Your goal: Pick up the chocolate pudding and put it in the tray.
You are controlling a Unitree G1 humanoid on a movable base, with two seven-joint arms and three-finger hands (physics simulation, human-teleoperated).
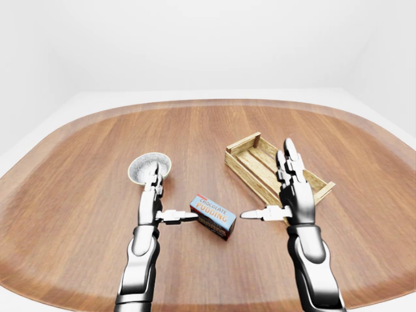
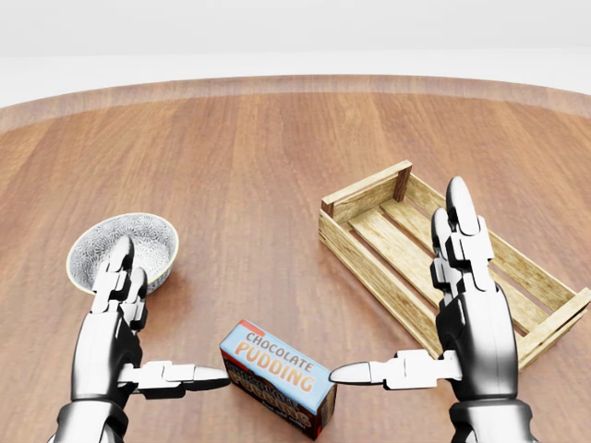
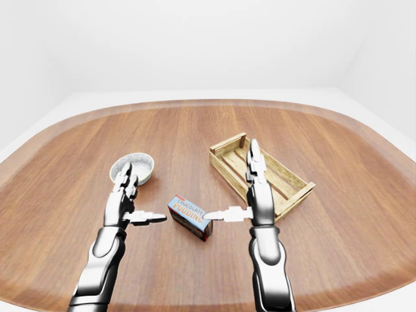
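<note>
In the head view, the left hand point(image 2: 125, 341) and right hand point(image 2: 443, 346) are spread wide at the bottom, thumbs flanking the chocolate pudding point(image 2: 277, 377) at bottom centre. The tray point(image 2: 369, 242) sits right, a bowl point(image 2: 138, 235) left.

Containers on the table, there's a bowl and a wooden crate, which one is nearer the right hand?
The wooden crate. The right hand overlaps its near wall in the head view, while the speckled bowl sits far off at the view's left, behind the left hand.
</note>
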